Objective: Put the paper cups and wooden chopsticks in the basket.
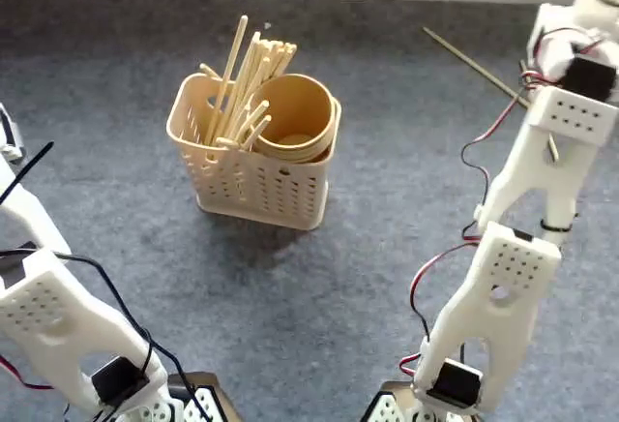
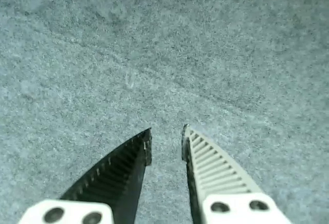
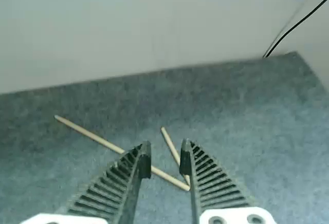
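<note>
A cream perforated basket (image 1: pixel 253 185) stands mid-carpet. It holds nested paper cups (image 1: pixel 295 117) and a bundle of wooden chopsticks (image 1: pixel 244 83) that stick up out of it. Two loose chopsticks lie on the carpet at the far right, near the right arm's upper part. In the right wrist view my right gripper (image 3: pixel 164 157) hovers narrowly open and empty well above a long chopstick (image 3: pixel 97 137) and a shorter one (image 3: pixel 169 144). My left gripper (image 2: pixel 166 144) is narrowly open over bare grey carpet with nothing between its fingers.
Grey carpet covers the table, with a pale wall along the far edge. A black cable (image 3: pixel 298 26) runs down the wall beyond the right gripper. The left arm's white links (image 1: pixel 58 325) sit at the near left, the right arm's links (image 1: pixel 503 286) along the right side.
</note>
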Controlling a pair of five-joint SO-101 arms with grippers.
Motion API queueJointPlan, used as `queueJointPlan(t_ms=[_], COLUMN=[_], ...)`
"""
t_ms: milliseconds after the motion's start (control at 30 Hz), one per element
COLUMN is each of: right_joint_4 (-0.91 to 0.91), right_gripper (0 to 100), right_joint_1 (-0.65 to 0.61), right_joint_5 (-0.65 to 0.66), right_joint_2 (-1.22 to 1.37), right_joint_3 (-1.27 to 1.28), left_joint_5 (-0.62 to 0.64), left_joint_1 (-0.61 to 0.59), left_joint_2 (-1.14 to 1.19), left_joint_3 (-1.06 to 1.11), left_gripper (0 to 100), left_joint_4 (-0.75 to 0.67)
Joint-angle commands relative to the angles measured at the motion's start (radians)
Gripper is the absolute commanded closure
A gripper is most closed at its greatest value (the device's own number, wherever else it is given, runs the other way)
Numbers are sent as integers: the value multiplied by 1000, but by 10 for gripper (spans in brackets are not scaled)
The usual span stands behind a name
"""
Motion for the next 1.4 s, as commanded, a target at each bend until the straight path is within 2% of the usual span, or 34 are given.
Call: queueJointPlan(t_ms=[0, 67, 133, 300, 567, 833, 933, 1000, 1033, 1067, 1133, 1367], right_joint_4=[-90, -150, -182, -188, -295, -308, -297, -246, -203, -154, -62, 328], right_gripper=[892, 875, 813, 717, 717, 721, 823, 967, 998, 978, 997, 991], right_joint_1=[7, 33, 51, 76, 61, 47, 62, 71, 76, 74, 56, -45], right_joint_5=[20, 21, 31, 124, 127, 127, 127, 127, 127, 129, 146, 322], right_joint_2=[87, 153, 206, 260, 415, 553, 553, 553, 553, 547, 538, 564], right_joint_3=[-1, 5, -1, -1, 4, -1, 5, 4, -1, -1, -19, -277], left_joint_5=[-12, -12, -12, -12, -12, -12, -12, -12, -12, -12, -12, -8], left_joint_1=[-33, -54, -59, -59, -62, -74, -88, -91, -96, -96, -93, -97], left_joint_2=[-54, -59, -59, -51, -59, -59, -59, -59, -59, -59, -59, -59], left_joint_3=[-31, -35, -35, -31, -30, -30, -30, -30, -30, -30, -31, -35], left_gripper=[869, 869, 869, 869, 870, 870, 870, 870, 870, 870, 870, 870], left_joint_4=[3, -5, -5, 2, 3, 3, 3, 3, 3, 2, -2, -5])
